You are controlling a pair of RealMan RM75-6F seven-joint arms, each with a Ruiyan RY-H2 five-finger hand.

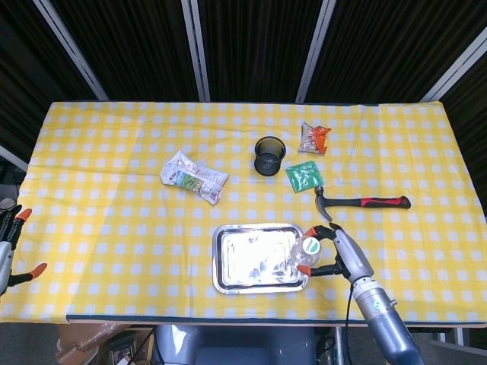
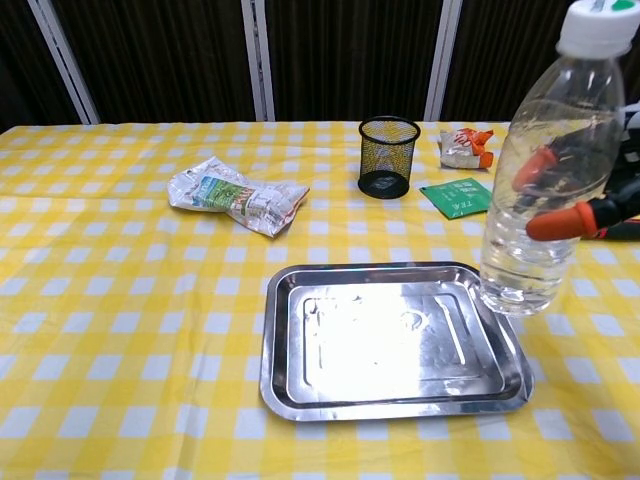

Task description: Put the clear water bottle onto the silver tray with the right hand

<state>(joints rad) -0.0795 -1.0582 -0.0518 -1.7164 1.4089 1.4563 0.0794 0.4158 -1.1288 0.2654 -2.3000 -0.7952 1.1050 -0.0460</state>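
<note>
The clear water bottle (image 2: 545, 170) with a white and green cap (image 1: 310, 245) stands upright in my right hand (image 1: 342, 257), which grips it around the middle with orange-tipped fingers (image 2: 560, 222). Its base is at the right rim of the silver tray (image 2: 395, 408), and I cannot tell whether it touches the rim or is just above it. In the head view the bottle (image 1: 303, 255) overlaps the right edge of the tray (image 1: 228, 258). My left hand (image 1: 9, 247) is at the table's left edge, fingers apart and holding nothing.
A black mesh cup (image 2: 388, 157) stands behind the tray. A crumpled packet (image 2: 238, 195) lies to the back left. A green sachet (image 2: 458, 196), an orange snack packet (image 2: 465, 146) and a hammer (image 1: 364, 202) lie to the back right.
</note>
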